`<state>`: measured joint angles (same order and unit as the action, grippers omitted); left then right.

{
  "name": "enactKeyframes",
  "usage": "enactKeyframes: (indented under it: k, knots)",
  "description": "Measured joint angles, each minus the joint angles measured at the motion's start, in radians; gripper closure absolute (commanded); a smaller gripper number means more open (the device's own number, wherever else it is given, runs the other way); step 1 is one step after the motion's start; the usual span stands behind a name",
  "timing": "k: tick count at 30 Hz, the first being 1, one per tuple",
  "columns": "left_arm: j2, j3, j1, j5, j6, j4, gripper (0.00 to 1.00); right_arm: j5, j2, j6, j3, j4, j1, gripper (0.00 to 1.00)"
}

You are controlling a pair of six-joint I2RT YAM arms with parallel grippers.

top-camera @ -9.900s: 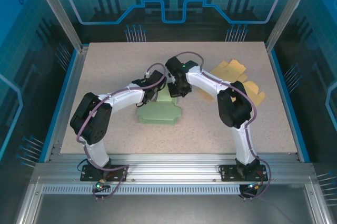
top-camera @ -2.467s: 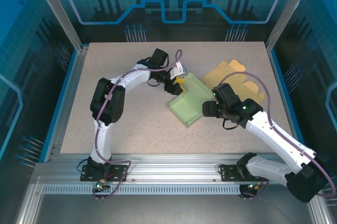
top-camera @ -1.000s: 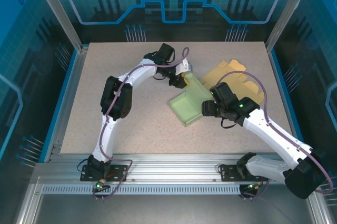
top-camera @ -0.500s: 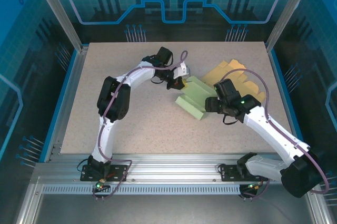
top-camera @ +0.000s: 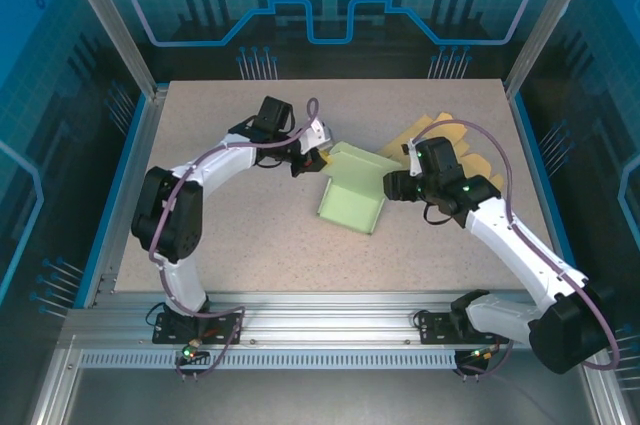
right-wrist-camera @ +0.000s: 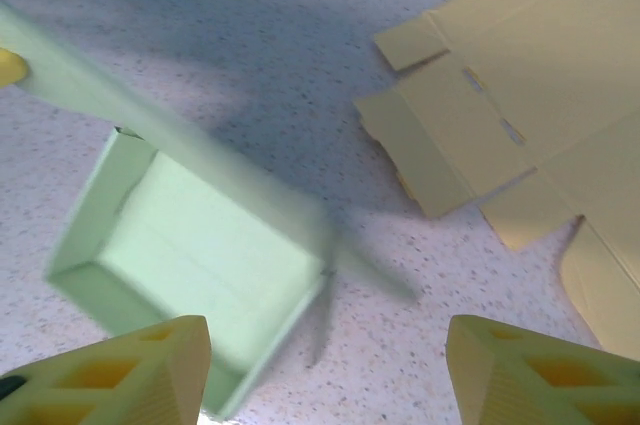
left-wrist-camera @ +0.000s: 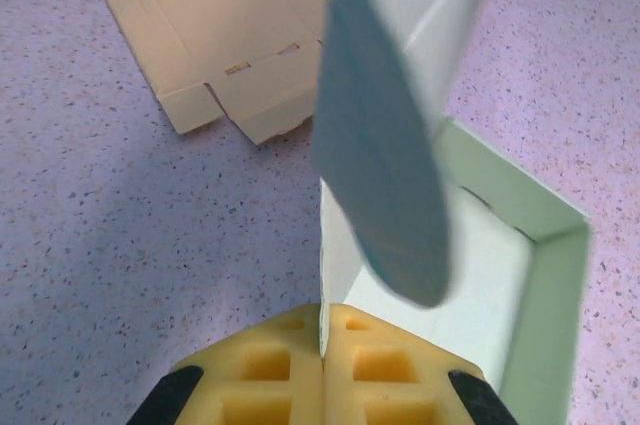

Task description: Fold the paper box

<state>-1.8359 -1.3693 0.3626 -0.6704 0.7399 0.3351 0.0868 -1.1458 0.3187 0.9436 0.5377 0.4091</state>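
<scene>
Your left tool (top-camera: 320,156) is shut tight on the box (top-camera: 350,201). In its wrist view the two yellow fingers (left-wrist-camera: 270,370) meet, with a thin green wall pinched edge-on between them. Overhead, that grip is at the box's far-left corner, the one nearest the left arm.

The box lies about mid-surface (top-camera: 250,235), between your two arms, with its open side up and its side walls standing. It doesn't rest flat but is lifted on the pinched side. A green flap (left-wrist-camera: 385,145) rises from the pinched side toward the left wrist camera. It is blurred, so its angle can't be read.

Your right tool (top-camera: 391,185) is spread wide with nothing between its fingers. Overhead it sits just beside the box's right wall, and whether it touches can't be told. In the right wrist view the box lies ahead and to the left. Its near corner is close to the finger (right-wrist-camera: 130,370) at the lower left, and the other finger is well off to the right.

A flat tan card (top-camera: 440,128) lies unfolded on the surface beyond the right arm. It is near the box but apart from it.
</scene>
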Motion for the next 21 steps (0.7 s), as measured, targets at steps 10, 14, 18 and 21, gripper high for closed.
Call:
enactKeyframes:
  k: [10,14,18,21]
  knots:
    - [0.09,0.163,-0.029,0.075,-0.096,-0.09,1.0,-0.05,-0.076,-0.096,0.0,-0.103,-0.004,0.35]
    - [0.124,0.216,-0.061,0.076,-0.115,-0.124,1.0,-0.089,-0.142,-0.156,0.0,-0.146,-0.049,0.36]
    - [0.127,0.224,-0.096,0.068,-0.121,-0.139,1.0,-0.165,-0.198,-0.214,0.0,-0.207,-0.105,0.33]
    - [0.125,0.223,-0.115,0.055,-0.121,-0.137,1.0,-0.225,-0.249,-0.254,0.0,-0.261,-0.122,0.31]
